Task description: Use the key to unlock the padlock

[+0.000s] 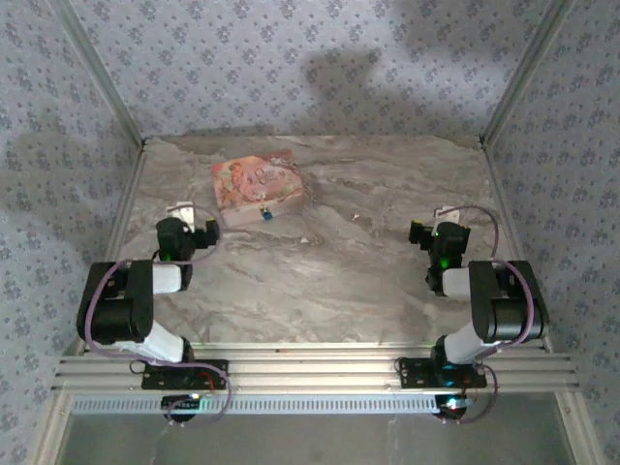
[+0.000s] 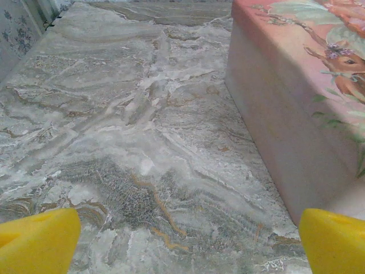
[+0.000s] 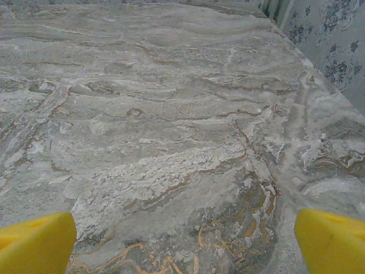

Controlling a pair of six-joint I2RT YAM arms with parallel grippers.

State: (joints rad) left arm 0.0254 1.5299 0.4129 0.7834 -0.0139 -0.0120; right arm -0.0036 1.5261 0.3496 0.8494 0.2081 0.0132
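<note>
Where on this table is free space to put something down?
The widest bare patch of the table is the near middle, between the left hand and the right hand. The far right corner is free too. It is crowded far left: the pink box, with the padlock at its near edge, sits close to the left hand.
</note>
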